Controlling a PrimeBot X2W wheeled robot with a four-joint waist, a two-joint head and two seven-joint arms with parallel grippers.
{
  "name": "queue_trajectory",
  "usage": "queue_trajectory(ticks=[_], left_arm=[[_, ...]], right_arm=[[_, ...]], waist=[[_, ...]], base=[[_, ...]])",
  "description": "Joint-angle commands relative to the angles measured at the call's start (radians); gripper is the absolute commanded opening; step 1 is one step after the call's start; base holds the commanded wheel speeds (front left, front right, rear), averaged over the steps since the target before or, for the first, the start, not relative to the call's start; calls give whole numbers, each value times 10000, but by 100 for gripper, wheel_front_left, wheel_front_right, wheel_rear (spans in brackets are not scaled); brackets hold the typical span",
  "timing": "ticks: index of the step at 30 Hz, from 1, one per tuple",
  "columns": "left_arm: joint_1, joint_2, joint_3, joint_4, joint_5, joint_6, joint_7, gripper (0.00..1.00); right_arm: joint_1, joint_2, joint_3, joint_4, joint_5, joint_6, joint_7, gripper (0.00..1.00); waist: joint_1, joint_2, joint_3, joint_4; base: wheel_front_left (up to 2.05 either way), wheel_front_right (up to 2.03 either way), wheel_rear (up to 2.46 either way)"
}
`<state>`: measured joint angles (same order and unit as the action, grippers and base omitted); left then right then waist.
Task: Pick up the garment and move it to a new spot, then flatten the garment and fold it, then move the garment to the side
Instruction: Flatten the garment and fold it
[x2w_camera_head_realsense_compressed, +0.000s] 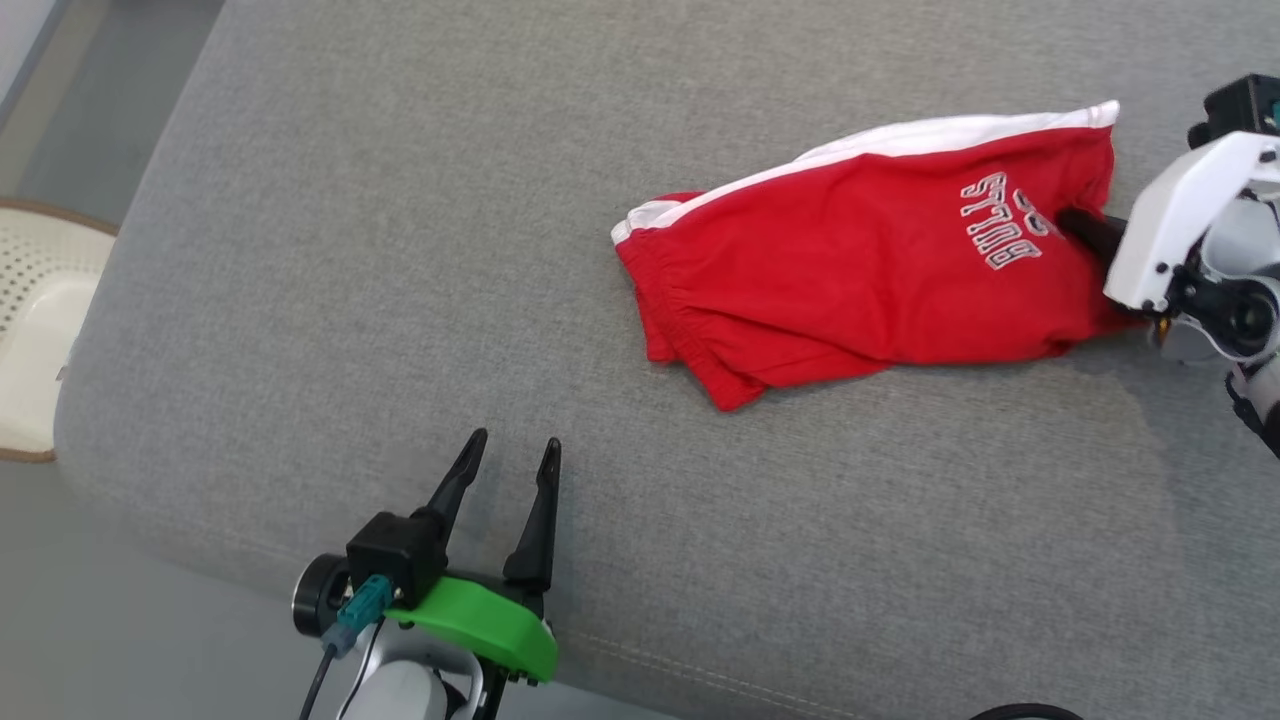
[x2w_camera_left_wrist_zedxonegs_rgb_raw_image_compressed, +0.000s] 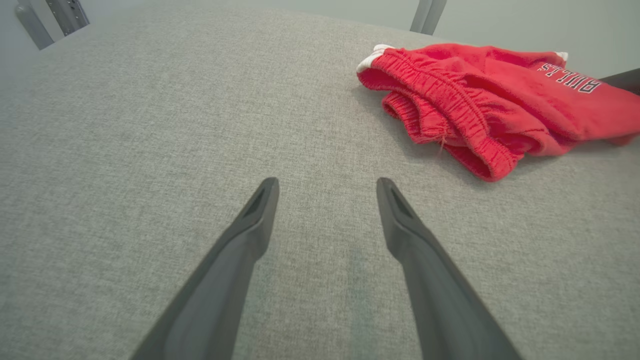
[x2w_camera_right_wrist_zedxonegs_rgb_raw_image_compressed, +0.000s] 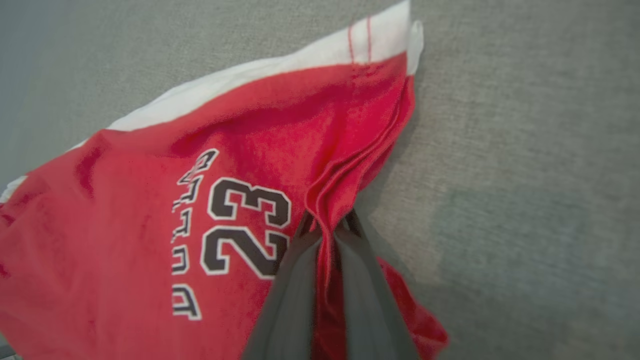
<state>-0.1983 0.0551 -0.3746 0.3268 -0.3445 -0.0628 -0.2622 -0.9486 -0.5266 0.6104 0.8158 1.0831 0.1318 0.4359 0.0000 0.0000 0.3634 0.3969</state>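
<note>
**Item: garment** (x2w_camera_head_realsense_compressed: 860, 270). Red shorts with a white side stripe, an elastic waistband and black lettering outlined in white, including the number 23. They lie partly flattened and still creased at the far right of the desk (x2w_camera_head_realsense_compressed: 400, 250). The waistband points toward the left side and the leg hem toward the right.

**Right tool** (x2w_camera_head_realsense_compressed: 1072, 220). It is closed narrowly on a bunched fold of red cloth at the hem end. In the right wrist view the fabric is pinched between its two dark fingers (x2w_camera_right_wrist_zedxonegs_rgb_raw_image_compressed: 295, 280).

**Left tool** (x2w_camera_head_realsense_compressed: 515, 450). Its jaws are spread wide with nothing between them. It sits over bare grey fabric near the desk's front edge, well apart from the garment.

**Surface:** grey woven covering.

**Adjacent:** white perforated seat or basket (x2w_camera_head_realsense_compressed: 40, 310), beside the desk's left edge; which one cannot be told.
</note>
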Motion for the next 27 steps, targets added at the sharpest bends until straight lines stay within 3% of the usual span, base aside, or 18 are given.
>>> queue_trajectory(ticks=[1, 8, 16, 23, 27], left_arm=[[230, 39, 117, 12, 150, -61, -32, 100], [1110, 15, 647, 5, 610, -236, -32, 100], [1758, -30, 597, -208, 772, -394, -31, 100], [1955, -37, 513, -210, 645, -397, -32, 100], [1732, -37, 390, 116, 863, -416, -32, 100]], right_arm=[[398, -203, -29, 53, 89, -23, 76, 0], [1545, -715, -823, -122, 640, -21, -517, 0], [2027, -1194, -1475, -504, 327, -12, -1786, 0], [2048, 258, -701, -2322, -303, -12, -1276, 0], [1949, 1698, -319, -1965, -1046, -12, -1378, 0]], waist=[[0, 0, -1333, -1358], [0, 0, -1956, -1853], [0, 0, -2197, -1574], [0, 0, -2178, -1507], [0, 0, -2165, -1499]], base=[[0, 0, 0], [0, 0, 0], [0, 0, 0], [0, 0, 0], [0, 0, 0]])
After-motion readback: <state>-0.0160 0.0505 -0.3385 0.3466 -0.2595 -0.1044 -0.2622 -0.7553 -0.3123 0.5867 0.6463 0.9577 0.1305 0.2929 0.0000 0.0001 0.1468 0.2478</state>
